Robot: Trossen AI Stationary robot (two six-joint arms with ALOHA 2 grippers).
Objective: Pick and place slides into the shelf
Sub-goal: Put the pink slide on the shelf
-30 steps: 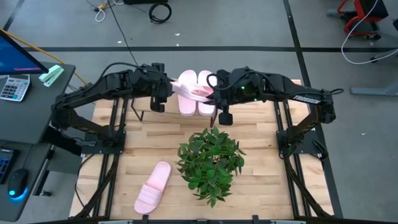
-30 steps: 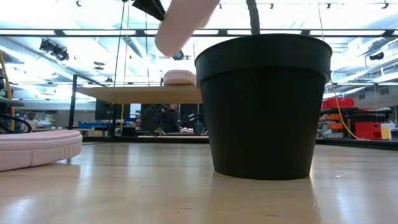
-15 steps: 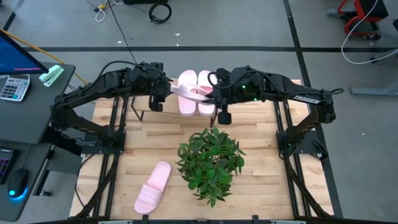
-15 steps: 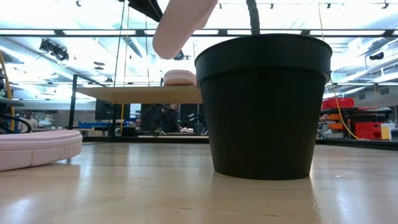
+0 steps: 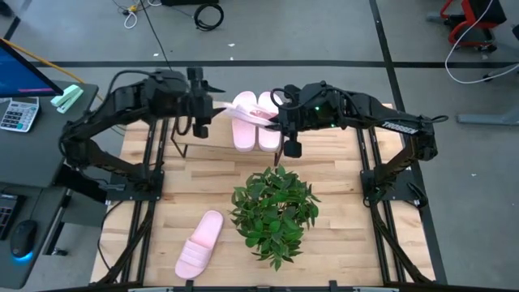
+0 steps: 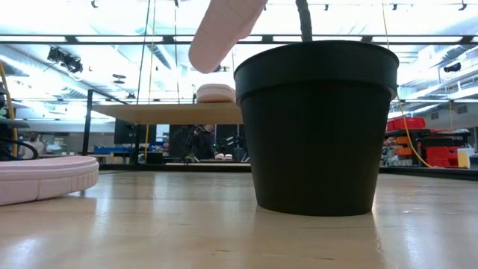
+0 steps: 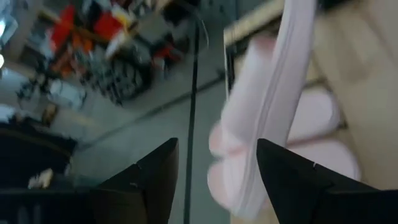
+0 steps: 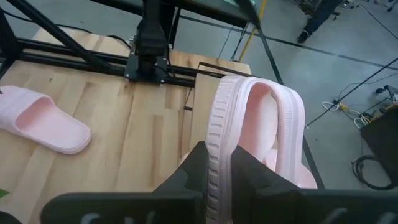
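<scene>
My right gripper (image 5: 278, 123) (image 8: 219, 167) is shut on a pale pink slide (image 5: 243, 116) (image 6: 224, 30) and carries it on edge in the air above the shelf (image 6: 149, 112). Two more slides (image 5: 243, 136) (image 5: 268, 138) lie side by side, soles down, on the shelf board; one shows in the low view (image 6: 215, 93). A further slide (image 5: 199, 243) (image 6: 45, 178) (image 8: 43, 124) lies flat on the table near its near edge. My left gripper (image 5: 199, 122) (image 7: 214, 183) is open, just left of the held slide's free end (image 7: 273, 112), touching nothing. My right gripper pinches the slide's sole (image 8: 217, 146) between its two fingers, one finger (image 8: 193, 168) on each face, the ribbed sole edge running between them. The fingers come from the table's right, across the slide. The slide is lifted clear, on its side, its strap (image 8: 292, 115) arching outward.
A potted green plant (image 5: 276, 209) in a black pot (image 6: 317, 127) stands at the table's middle, in front of the shelf. Black frame rails (image 8: 93, 59) run along the table's sides. A desk with a calculator (image 5: 18, 113) stands left of the table.
My left gripper has drawn away from the held slide's free end upward, and its dark tip has gone from the low view. The slide stays in my right gripper, raised over the shelf, its free end shifted only slightly.
</scene>
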